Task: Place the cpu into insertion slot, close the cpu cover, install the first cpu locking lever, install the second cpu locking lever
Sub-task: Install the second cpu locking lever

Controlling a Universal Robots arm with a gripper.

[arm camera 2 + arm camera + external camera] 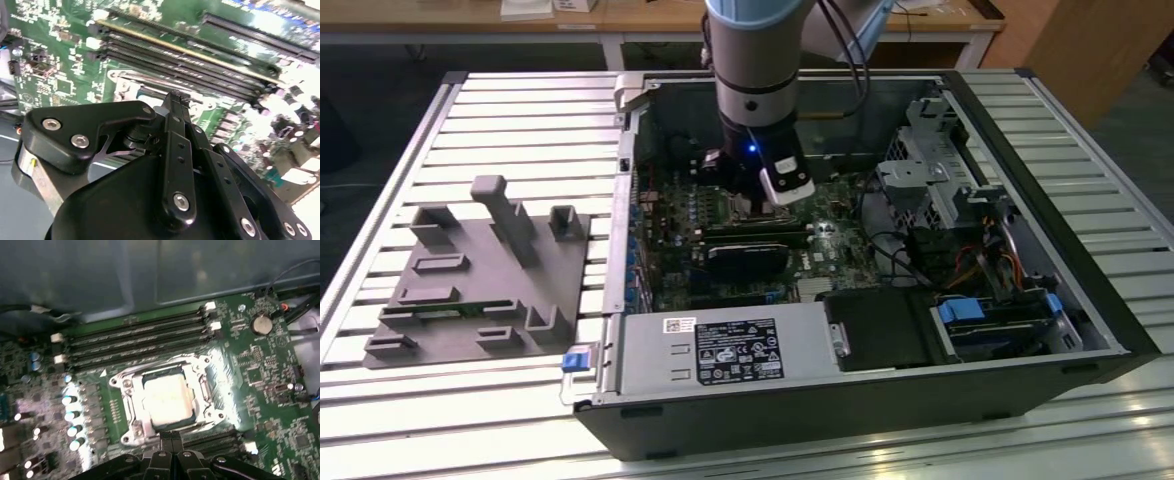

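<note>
End effector [171, 440] is being held just beside the insertion slot [131, 432] edge, fingers pressed together, nothing gripped. The cpu [167, 399] is already being seated in the slot, with the cpu cover [202, 382] lying framed around it, apparently closed. Judgement: lever work is being attempted; contact should be kept low and square so the closed tips are not skidding onto the memory slots [135, 337]. Computer case [854, 400] is being supported on a slatted tabletop [520, 100]; a grey fixture [480, 280] is sitting alongside.
</note>
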